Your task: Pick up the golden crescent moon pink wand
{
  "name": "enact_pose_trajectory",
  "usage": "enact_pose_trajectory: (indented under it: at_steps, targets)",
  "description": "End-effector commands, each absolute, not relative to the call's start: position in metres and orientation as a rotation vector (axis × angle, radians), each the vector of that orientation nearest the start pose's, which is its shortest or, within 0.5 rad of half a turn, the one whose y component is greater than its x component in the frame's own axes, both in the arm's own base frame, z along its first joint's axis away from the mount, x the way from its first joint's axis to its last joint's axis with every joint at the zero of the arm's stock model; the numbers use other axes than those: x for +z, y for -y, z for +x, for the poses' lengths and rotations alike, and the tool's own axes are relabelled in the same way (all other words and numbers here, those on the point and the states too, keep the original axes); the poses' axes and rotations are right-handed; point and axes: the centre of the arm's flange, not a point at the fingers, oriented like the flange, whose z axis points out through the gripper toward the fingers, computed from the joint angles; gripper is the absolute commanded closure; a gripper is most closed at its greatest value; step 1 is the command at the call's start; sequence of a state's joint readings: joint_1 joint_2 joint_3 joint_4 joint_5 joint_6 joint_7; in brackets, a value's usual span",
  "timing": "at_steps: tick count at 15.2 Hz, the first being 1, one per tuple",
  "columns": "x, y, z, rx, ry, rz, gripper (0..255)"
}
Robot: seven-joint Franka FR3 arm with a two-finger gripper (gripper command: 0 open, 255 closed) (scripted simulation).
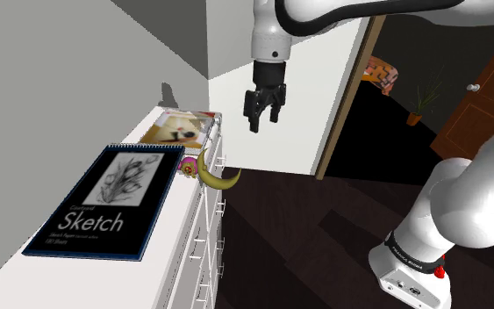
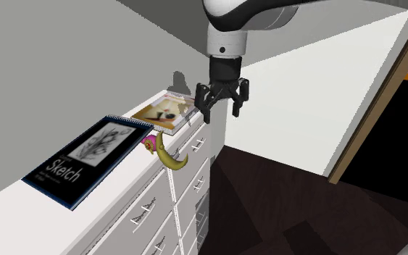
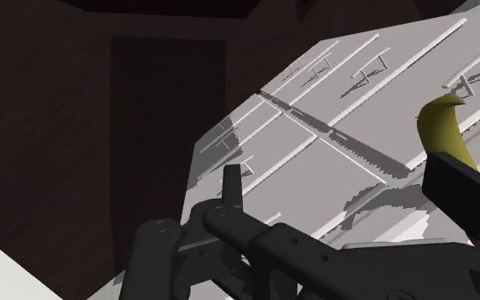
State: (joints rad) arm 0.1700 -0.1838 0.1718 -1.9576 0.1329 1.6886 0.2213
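Hanging high over the room, the black gripper (image 1: pixel 265 123) has its two fingers spread apart with nothing between them. It is free and empty.

Everything is easiest to place from the dark Sketch pad (image 1: pixel 104 202) lying flat on the white dresser (image 1: pixel 179 228). The wand (image 1: pixel 208 177) sits just off the pad's far corner, on the side toward the drawer fronts. Its small pink head is nearest the pad, and its golden crescent pokes out past the dresser's front edge into open air. Beyond the pad's far end lies a picture book (image 1: pixel 179 129), and the wand rests about between the two, hard against the edge.

From the pad, the gripper is farther off the same way: past the wand, out beyond the front edge and well above. It looks to be over the dark floor rather than over the dresser top. In the wrist view the yellow horn of the crescent (image 3: pixel 442 128) rises beside one finger, with the drawer fronts (image 3: pixel 332 145) spread out beyond.

So the wand lies below the gripper and back toward the pad. Its long axis seems to run from the pad outward across the edge. I'd guess the hand has to come down and in toward the pad, fingers set across that line. The overhang looks risky, since a nudge could tip the wand to the floor.
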Motion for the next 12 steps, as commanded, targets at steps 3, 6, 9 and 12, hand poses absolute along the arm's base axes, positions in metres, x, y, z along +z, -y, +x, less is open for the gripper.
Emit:
enact_pose_trajectory:
  at_steps: [3, 6, 9, 12]
  targets:
    - [0.537, -0.232, 0.488, 0.206, 0.244, -3.062, 0]
    - [0.531, -0.269, 0.506, 0.232, 0.319, -3.060, 0]
    - [0.523, -0.308, 0.522, 0.258, 0.393, -3.057, 0]
    - [0.516, -0.347, 0.536, 0.284, 0.467, -3.051, 0]
